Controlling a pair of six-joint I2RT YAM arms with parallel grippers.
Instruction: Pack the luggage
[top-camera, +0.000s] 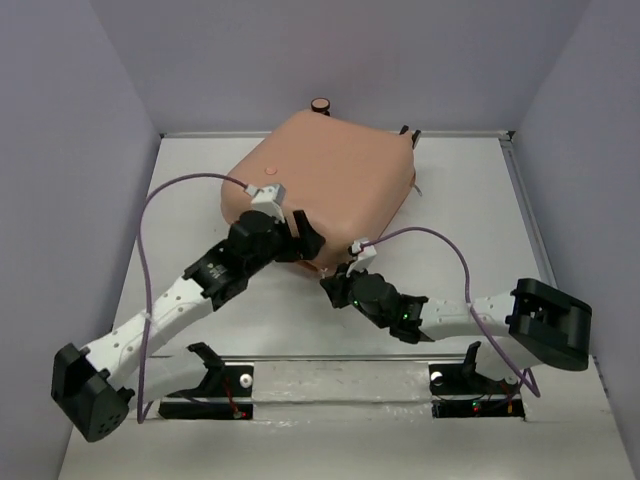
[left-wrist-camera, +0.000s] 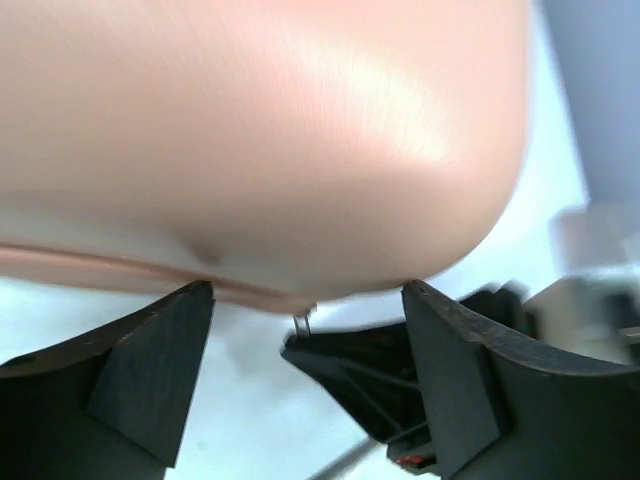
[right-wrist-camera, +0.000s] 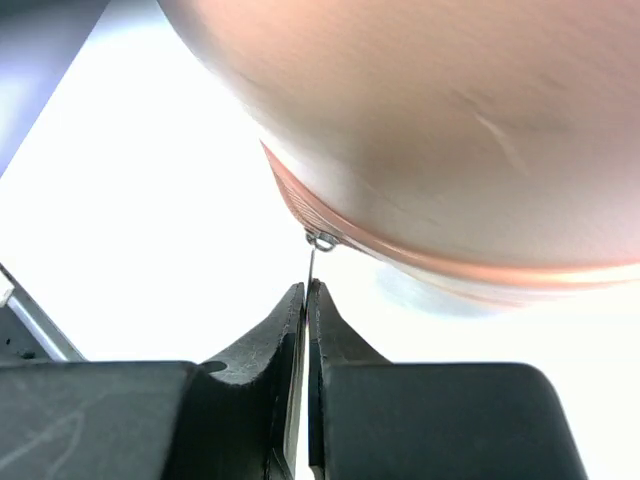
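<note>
Lying shut and flat on the white table (top-camera: 470, 220), the peach-pink suitcase (top-camera: 325, 175) takes up the far middle of the surface, with one small wheel (top-camera: 320, 104) poking out at its far edge. Both arms reach in to its near side. The right claw (right-wrist-camera: 305, 292) is clenched on the thin metal zip pull (right-wrist-camera: 313, 262), which hangs from the seam running round the shell; the two fingertips press together with the tab pinched between them (only a sliver of it shows above them). The left claw (left-wrist-camera: 305, 295) is spread wide just beside it to the left, nothing between its fingers (left-wrist-camera: 160, 350). Their tips sit right at the rounded lower edge of the shell and seem to touch it, though the left wrist picture is too blurred to be sure.
</note>
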